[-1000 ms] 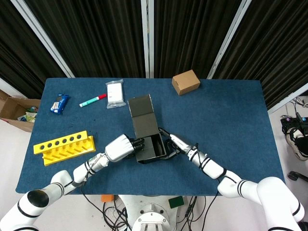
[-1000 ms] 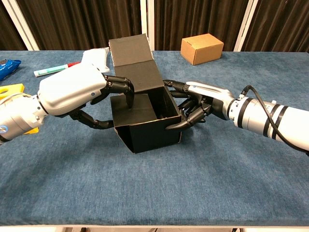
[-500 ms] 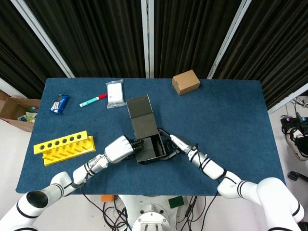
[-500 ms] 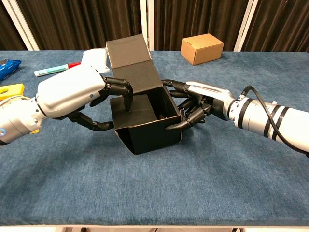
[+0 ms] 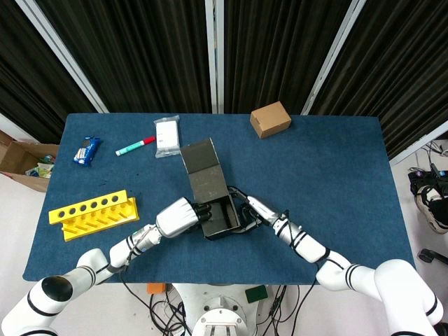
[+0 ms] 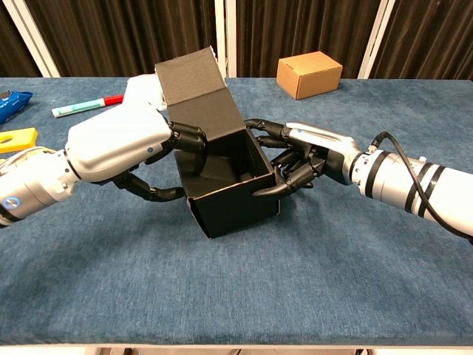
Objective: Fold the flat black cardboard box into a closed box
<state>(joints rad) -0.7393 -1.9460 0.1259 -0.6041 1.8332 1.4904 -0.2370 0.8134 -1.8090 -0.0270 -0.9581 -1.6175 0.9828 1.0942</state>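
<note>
The black cardboard box point(image 6: 230, 194) stood open-topped between both hands: left hand point(image 6: 122, 148) fingers point(image 6: 188, 139) curled over its near wall, right hand point(image 6: 310, 155) fingers point(image 6: 275, 182) clasping the opposite wall.

Beyond my fingers hang dark pleated curtains point(image 5: 147, 49) with white vertical poles point(image 5: 214, 52); under them lies the blue carpeted table point(image 5: 336, 168).

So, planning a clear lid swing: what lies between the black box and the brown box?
Only bare blue table, plain in the head view between black box and brown box.
</note>
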